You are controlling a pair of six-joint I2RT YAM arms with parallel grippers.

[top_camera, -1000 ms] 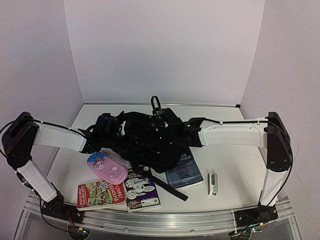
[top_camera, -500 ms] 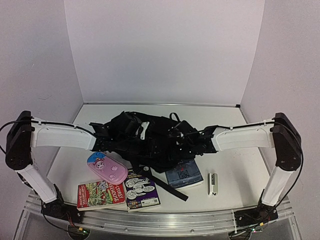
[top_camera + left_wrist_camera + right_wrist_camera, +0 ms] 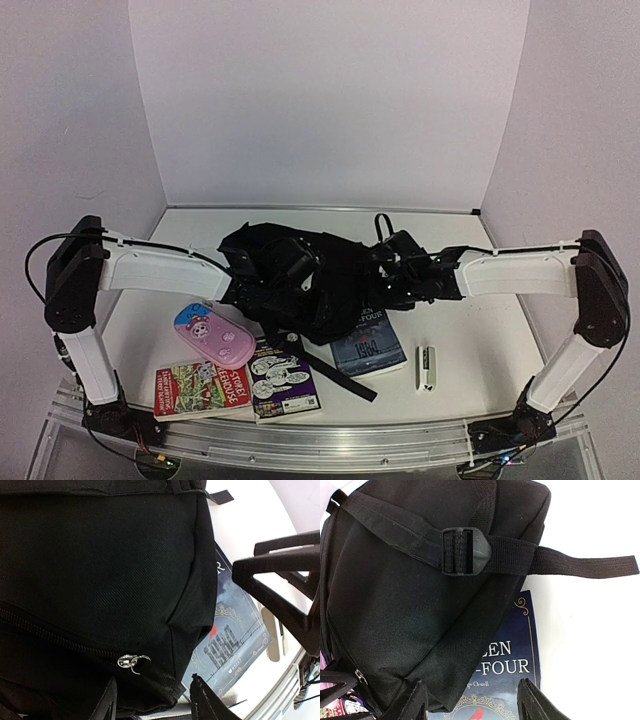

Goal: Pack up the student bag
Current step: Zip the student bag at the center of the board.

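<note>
Black fabric student bag (image 3: pixel 300 280) lying slumped at mid-tabletop (image 3: pixel 480 330), its near right corner overlapping a dark blue paperback of Nineteen Eighty-Four (image 3: pixel 372 348). Left end effector (image 3: pixel 152 682) over the bag's near right part, fingers moderately apart above a zipped corner, gripping nothing. Right end effector (image 3: pixel 470 685) likewise half-wide over the bag's edge and the book cover. A strap with a plastic buckle (image 3: pixel 466 551) crosses the bag. Pink pencil case (image 3: pixel 213 335), red illustrated book (image 3: pixel 202 388) and black-and-white comic (image 3: pixel 283 380) lie towards the front edge.
</note>
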